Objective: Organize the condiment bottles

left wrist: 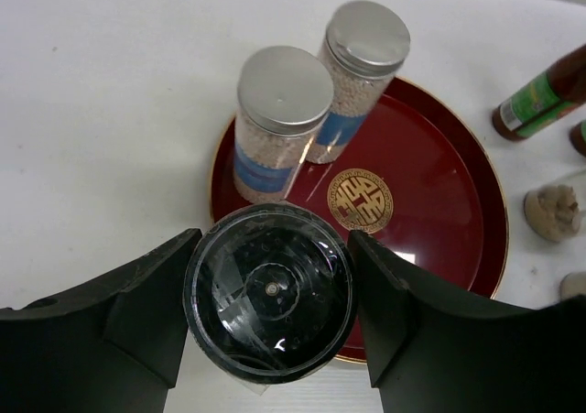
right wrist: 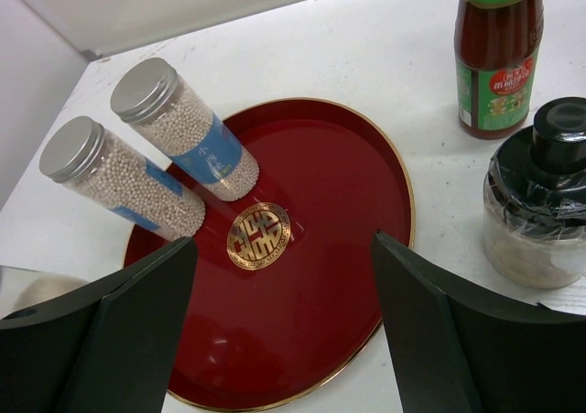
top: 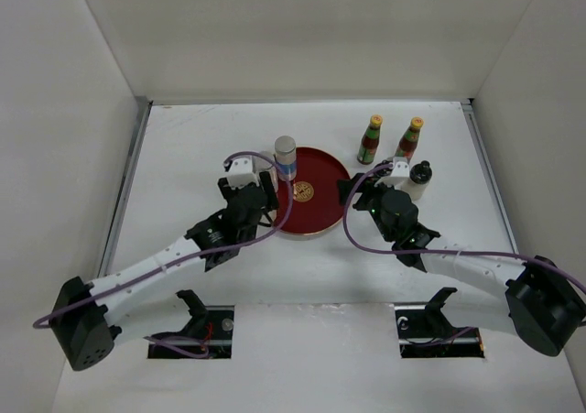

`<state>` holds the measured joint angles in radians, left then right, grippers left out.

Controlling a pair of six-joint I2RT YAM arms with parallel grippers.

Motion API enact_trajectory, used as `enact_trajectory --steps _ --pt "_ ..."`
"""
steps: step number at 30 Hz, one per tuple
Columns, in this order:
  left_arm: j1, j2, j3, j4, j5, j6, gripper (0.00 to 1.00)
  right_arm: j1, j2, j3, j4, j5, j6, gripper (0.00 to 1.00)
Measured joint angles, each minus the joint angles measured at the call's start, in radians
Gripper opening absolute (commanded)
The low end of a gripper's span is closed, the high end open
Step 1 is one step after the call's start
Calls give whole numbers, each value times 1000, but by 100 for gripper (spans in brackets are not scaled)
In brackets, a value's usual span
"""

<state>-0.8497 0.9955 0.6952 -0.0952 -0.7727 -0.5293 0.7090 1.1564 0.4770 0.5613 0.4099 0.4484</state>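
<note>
Black-lidded jar (left wrist: 268, 294) sits between the fingers of the left gripper (left wrist: 273, 253). Jaws partly closed and pressed on the lid from both sides, clamped. The jar is over the red tray (left wrist: 430, 202) rim at about 9 o'clock; its base is lifted. Two grey-lidded cylinders (left wrist: 279, 120) (left wrist: 362, 65), blue labels, pale pellets inside, stand upright and touching on the tray at 10 to 11 o'clock.

Right gripper (right wrist: 284, 246) is spread wide over the tray's 3 o'clock side, nothing between the fingers. Black-capped shaker (right wrist: 536, 202) is on the table (top: 201, 138) just off the tray at 3 o'clock. Two sauce bottles (top: 370, 139) (top: 409, 139), yellow caps, are upright at 1 to 2 o'clock, off the tray.
</note>
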Motion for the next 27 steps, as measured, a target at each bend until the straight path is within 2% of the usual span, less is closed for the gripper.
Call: enact_trajectory --steps 7,16,19,22,25,27 --pt "-8 217 38 124 23 66 45 0 2 0 1 0 0 83" --pt "49 390 46 265 54 104 49 0 3 0 1 0 0 83" --pt "52 410 45 299 58 106 58 0 3 0 1 0 0 83" --pt "52 411 35 321 66 98 71 0 2 0 1 0 0 82" --pt "51 409 21 352 72 83 83 0 -4 0 0 0 -3 78" --pt "47 399 11 357 76 76 87 0 -13 0 0 -3 -10 70"
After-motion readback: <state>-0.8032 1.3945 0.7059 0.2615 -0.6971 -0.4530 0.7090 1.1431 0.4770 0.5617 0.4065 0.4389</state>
